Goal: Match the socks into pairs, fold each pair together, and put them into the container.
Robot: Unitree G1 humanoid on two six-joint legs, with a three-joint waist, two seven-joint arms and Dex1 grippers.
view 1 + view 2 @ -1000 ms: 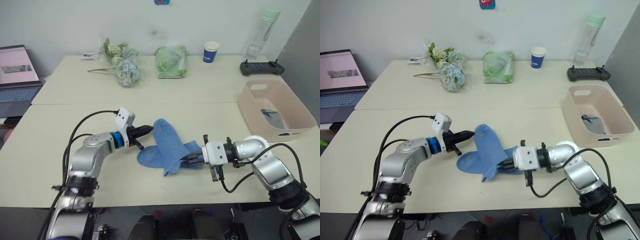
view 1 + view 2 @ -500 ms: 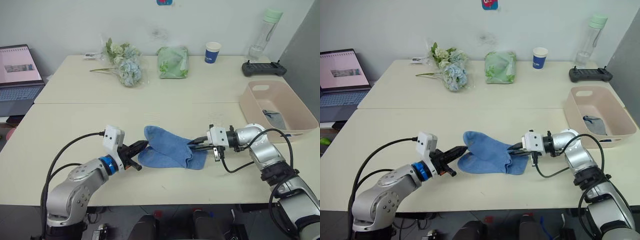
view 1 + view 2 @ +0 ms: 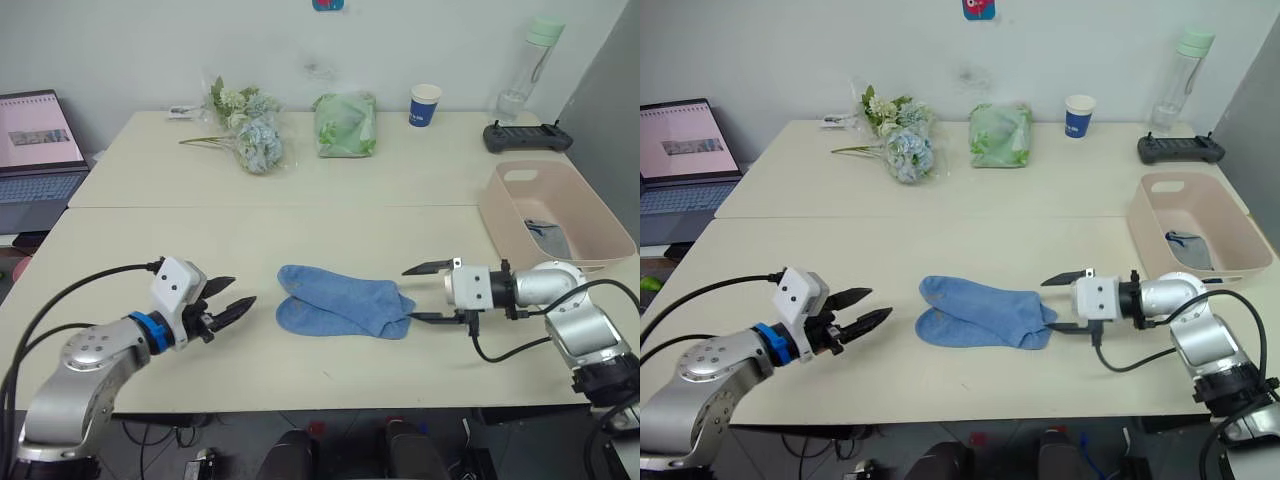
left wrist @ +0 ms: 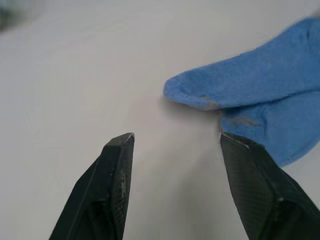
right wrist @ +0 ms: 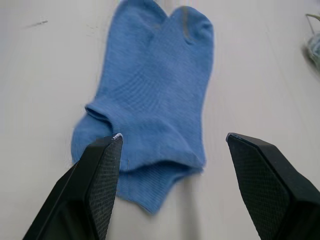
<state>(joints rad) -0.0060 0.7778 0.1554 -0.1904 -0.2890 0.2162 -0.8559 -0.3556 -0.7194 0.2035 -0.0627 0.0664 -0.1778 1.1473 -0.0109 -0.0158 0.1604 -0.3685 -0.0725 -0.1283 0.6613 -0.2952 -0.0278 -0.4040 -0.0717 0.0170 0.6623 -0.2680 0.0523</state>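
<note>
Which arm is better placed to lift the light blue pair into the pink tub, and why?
Probably the right. The right gripper is open at the cuff end of the light blue pair, on the side of the pink tub. The left gripper, also open, sits apart from the toes.

Evenly and brightly lit from overhead, with no glare on the pale table [image 3: 330, 180]. Soft, short shadows only, hugging the socks [image 3: 340, 302] and lying under both grippers. Sharp across the head views, with slight bending toward the edges. Wrist views softer: knit texture of the socks clear in the right one, far corners smeared out of focus, fingers [image 4: 117, 165] at the bottom crisp and dark.
</note>
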